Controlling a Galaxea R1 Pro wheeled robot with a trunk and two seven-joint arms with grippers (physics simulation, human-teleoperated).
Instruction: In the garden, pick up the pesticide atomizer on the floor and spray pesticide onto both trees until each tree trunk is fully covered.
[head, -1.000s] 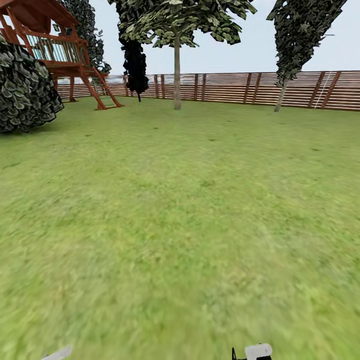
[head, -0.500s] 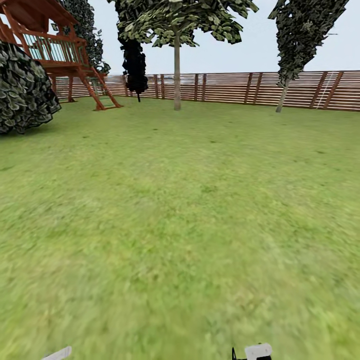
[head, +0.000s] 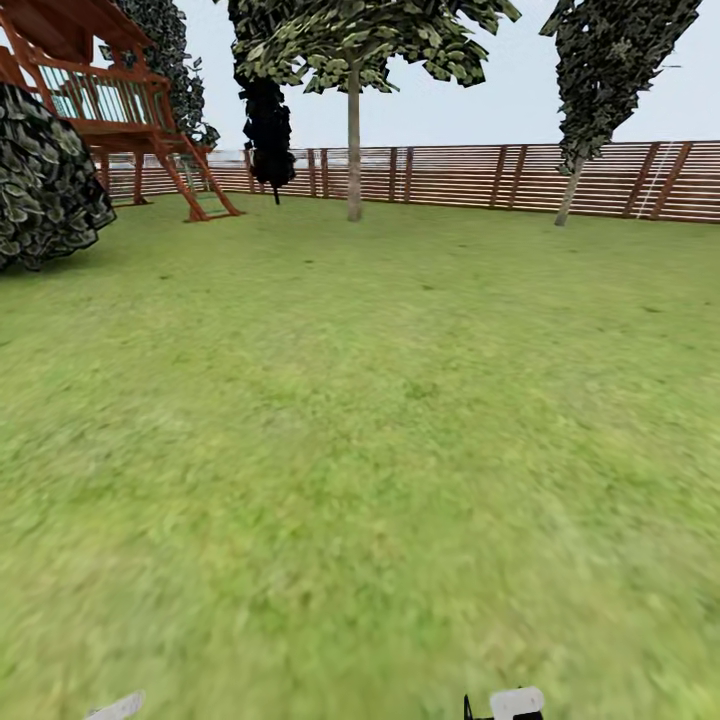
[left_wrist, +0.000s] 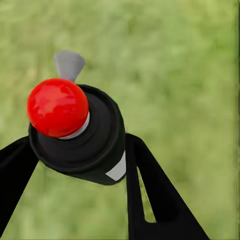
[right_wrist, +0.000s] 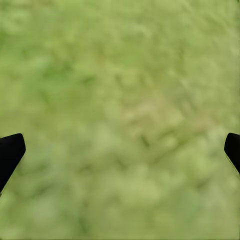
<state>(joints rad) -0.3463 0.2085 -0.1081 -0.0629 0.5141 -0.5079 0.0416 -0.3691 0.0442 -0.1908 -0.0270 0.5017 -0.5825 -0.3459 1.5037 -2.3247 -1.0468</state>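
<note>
While the head camera has moved slightly forward over the last second, spreading the garden features a little outward in the picture, nothing in the garden itself has moved; the robot appears to be rolling across the lawn (head: 360, 450) toward its target. At the far left of the head view stands a dark leafy bush (head: 45, 185), now cut more by the frame edge, and behind it a red wooden play tower (head: 110, 100) with its ladder. Next comes a thin black conifer (head: 268, 130), then the straight-trunked tree (head: 354, 150) with a pale, smooth trunk, standing before the slatted wooden fence (head: 480, 178). Further right a second tree (head: 570, 195) leans, its slim trunk also in front of the fence; both stand well apart from the robot.

Seen through the left wrist camera, the left gripper (left_wrist: 75, 165) has its two black fingers closed around the pesticide atomizer (left_wrist: 80, 132), whose dark body, red cap and light grey nozzle sit between them above the grass. Through the right wrist camera, the right gripper (right_wrist: 120, 150) has its fingertips spread wide, holding nothing.

Judging by this, pickup is done and the approach remains; no trunk is within spraying reach yet.
</note>
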